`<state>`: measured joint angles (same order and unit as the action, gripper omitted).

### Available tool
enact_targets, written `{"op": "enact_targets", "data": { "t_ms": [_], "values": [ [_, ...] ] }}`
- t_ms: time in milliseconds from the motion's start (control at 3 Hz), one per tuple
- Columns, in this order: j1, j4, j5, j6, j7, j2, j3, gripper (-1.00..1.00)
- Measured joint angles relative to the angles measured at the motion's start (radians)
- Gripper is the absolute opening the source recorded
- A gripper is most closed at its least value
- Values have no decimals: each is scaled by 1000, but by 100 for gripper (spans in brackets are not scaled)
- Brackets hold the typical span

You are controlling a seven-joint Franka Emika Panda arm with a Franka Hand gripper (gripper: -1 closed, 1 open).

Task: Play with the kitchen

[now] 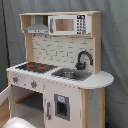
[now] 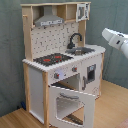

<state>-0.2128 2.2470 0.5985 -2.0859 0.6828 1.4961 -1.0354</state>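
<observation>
I see the kitchen (image 2: 62, 62) standing on the wood floor against a grey curtain, its oven door (image 2: 71, 104) hanging open in the second exterior view. It looks rigid and too bulky to lift, so I'd work that door's edge or the knobs (image 1: 32, 84). My arm (image 2: 117, 41) enters cropped; I cannot tell the gripper's opening.

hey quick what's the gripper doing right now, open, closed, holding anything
Gripper: cannot be told. Only a white part of the arm shows at the second exterior view's right, apart from the tall white and light-wood toy kitchen.
</observation>
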Motion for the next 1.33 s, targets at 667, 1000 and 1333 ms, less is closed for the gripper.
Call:
{"op": "enact_targets", "data": {
  "t_ms": [667,1000,1333],
  "values": [
    [-124,-101,0,90,-140,0,-16,100],
    [-165,-126,8,139,-232,0,-7,100],
    [-195,-129,24,158,-348,-1,22,100]
  ]
}}
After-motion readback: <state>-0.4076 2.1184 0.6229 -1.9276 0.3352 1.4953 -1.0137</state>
